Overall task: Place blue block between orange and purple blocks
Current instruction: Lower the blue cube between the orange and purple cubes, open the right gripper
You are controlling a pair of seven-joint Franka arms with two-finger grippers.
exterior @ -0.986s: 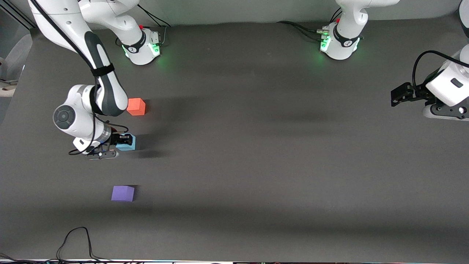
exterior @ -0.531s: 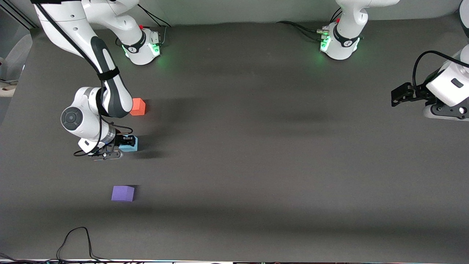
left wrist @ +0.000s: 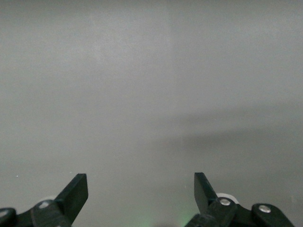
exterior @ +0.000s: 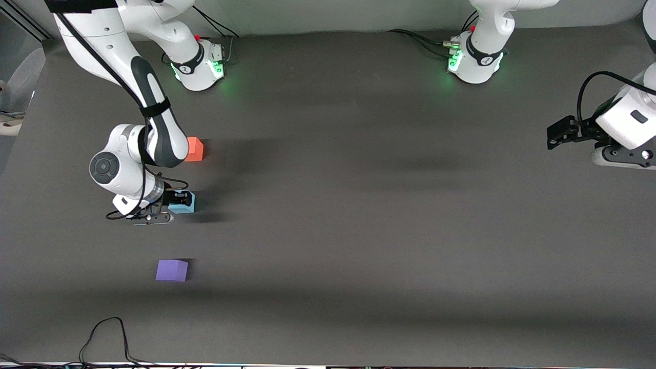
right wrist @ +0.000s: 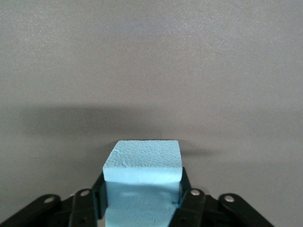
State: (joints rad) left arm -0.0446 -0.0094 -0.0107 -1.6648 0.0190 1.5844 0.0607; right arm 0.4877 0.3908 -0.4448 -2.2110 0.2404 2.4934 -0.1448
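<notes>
Right wrist view: the fingers [right wrist: 185, 188] of the right gripper [right wrist: 142, 191] are seen pressed against two opposite sides of the blue block [right wrist: 144, 163]; the cube is clamped low, its top face left showing above the tips.
Grip: narrow, only as wide as the cube; nothing else is held.
Why held so: a side pinch lets the cube be set down flat and square, and it can be let go by a simple spread of the fingers.
Block position: the cube is judged to be down on or just off the table [exterior: 359, 205], toward the right arm's end.
Neighbours: the orange block [exterior: 195, 149] is found farther from the front camera, partly hidden by the right arm; the purple block [exterior: 171, 270] lies nearer; the blue one sits between them, touching neither.
Line-up: the three are roughly in a row, which is what the task asks.
Stage: placement is judged nearly done; release and a straight lift are what is left.
Risk: soft foam may be dragged askew if the fingers are raised before being spread fully.
Left gripper [exterior: 556, 132]: fingers spread wide, nothing between them; parked at the left arm's end, waiting.
</notes>
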